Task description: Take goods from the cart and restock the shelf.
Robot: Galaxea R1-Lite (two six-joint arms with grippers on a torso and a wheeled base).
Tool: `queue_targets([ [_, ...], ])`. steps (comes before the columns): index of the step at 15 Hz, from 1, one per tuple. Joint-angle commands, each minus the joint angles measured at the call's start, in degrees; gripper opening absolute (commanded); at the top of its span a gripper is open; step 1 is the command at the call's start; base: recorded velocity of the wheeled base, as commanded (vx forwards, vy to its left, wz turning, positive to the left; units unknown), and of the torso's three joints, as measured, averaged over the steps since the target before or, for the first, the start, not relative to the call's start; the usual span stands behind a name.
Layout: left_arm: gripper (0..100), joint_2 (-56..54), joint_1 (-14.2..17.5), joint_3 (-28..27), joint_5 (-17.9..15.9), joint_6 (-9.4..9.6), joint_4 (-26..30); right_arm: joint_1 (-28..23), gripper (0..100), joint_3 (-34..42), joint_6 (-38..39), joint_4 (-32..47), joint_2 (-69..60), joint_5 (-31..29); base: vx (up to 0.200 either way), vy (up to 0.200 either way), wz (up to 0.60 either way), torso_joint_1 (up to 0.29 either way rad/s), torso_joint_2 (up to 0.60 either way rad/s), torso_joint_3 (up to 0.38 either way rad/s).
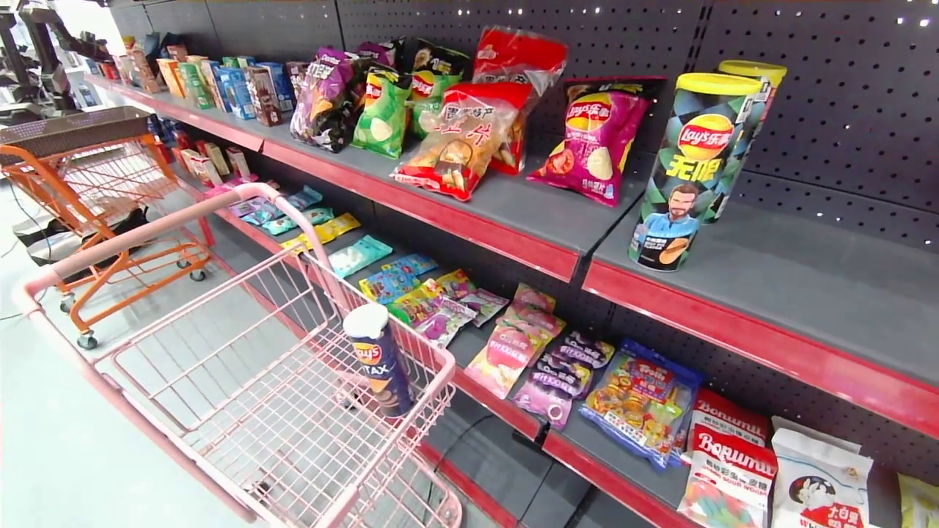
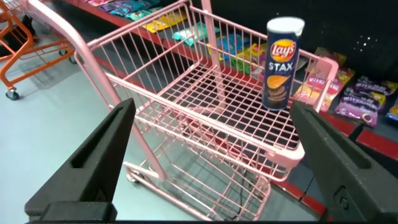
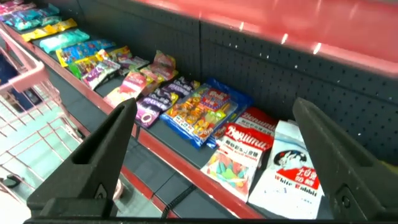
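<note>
Dark pegboard backs the red-edged shelf, whose upper tier carries chip bags and two tall yellow-lidded cans, while the lower tier holds flat candy packets. Beside it you see the pink cart, in which one dark-blue chip can stands upright at the basket corner nearest the shelf (white lid on). Your left gripper faces the cart basket and your right gripper the lower tier's packets, each with fingers spread wide and grasping nothing.

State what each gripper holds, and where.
Nothing: left gripper and right gripper are open; the dark blue chip can stands in the pink wire cart.
</note>
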Motion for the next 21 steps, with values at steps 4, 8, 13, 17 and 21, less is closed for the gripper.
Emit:
queue_targets([
  [4, 100, 0.1, 0.1, 0.0, 0.0, -0.06, 0.0, 0.0, 100, 0.0, 0.0, 0.0, 0.1, 0.0, 0.000, 0.000, 0.00, -0.178, 0.54, 0.353],
  [8, 100, 0.5, 0.1, 0.0, -0.1, 0.11, 0.0, 0.0, 100, 0.0, 0.0, 0.0, 0.1, 0.0, 0.000, 0.000, 0.00, -0.144, 0.50, 0.366],
  [13, 100, 0.1, 0.1, 0.0, -0.7, 3.45, -0.4, 0.0, 100, 0.0, -0.1, 0.0, 0.1, -0.1, 0.000, 0.000, 0.00, -0.036, 0.15, 0.112],
  [17, 100, 0.1, 0.1, 0.0, -1.0, 4.07, -0.7, -0.1, 100, 0.0, -0.1, 0.0, 0.1, -0.2, 0.000, 0.000, 0.00, 0.000, 0.00, 0.000],
  [21, 100, 8.8, -2.5, -12.1, -5.0, 2.49, -2.7, -0.1, 100, 0.0, 0.0, 0.0, 0.1, 0.0, 0.000, 0.000, 0.00, 0.000, 0.00, 0.000],
])
